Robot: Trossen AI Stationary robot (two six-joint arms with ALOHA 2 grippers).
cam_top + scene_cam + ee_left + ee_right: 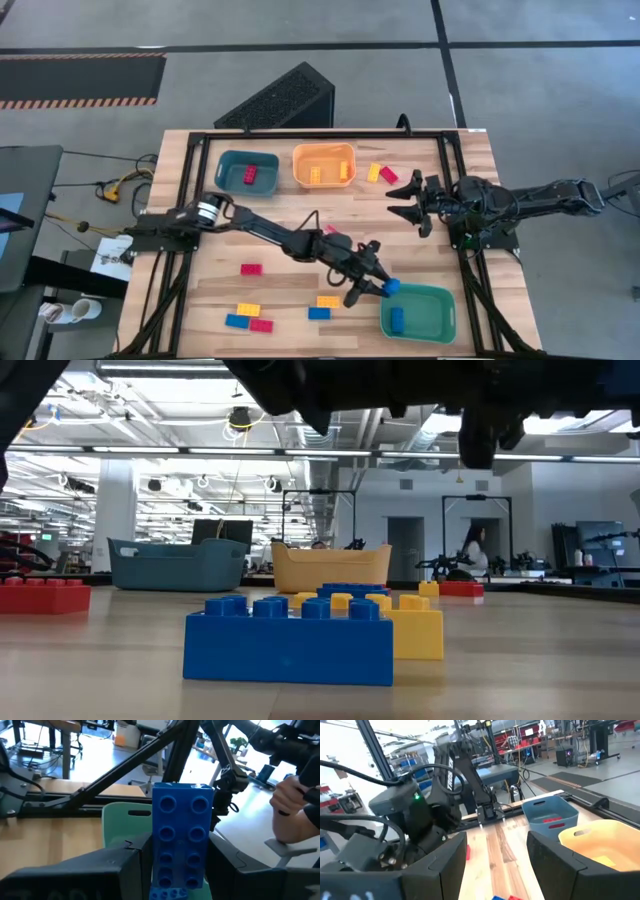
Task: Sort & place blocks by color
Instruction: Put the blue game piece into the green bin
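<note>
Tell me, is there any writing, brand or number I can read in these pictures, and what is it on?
White lettering running along the left arm, right wrist view: too blurred to read.
Blue block: only studs, no writing.
Nothing else carries a legible word, number or sign.

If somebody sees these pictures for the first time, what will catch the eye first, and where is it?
The left gripper reaches across the table and is shut on a blue block, at the rim of the green bin, which already holds one blue block. The right gripper hangs open near the orange bin, holding nothing. Loose red, yellow and blue blocks lie scattered on the wooden table.
</note>
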